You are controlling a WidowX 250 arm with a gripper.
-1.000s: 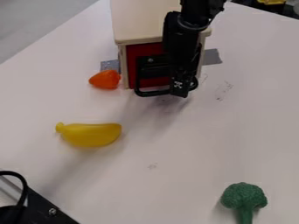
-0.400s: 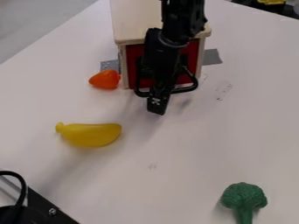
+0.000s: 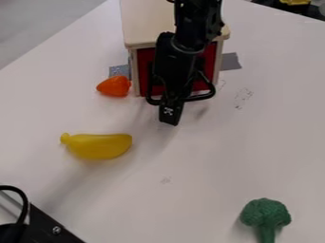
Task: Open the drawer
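Hanging at the drawer's (image 3: 143, 61) black handle (image 3: 202, 96) in the camera view, the pincer (image 3: 169, 115) has shifted from the handle's right end toward its middle, its tip now lower in view; whether it is spread, closed or clamped on the handle cannot be told. The red-fronted drawer sits seemingly flush in the wooden box (image 3: 149, 23) on the worktop (image 3: 209, 156), its front unmoved, so the shift has produced no evident opening and a secure hook-and-pull probably remains.

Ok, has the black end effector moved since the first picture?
Yes: the end effector sits further left and lower in view, against the black curved drawer handle.
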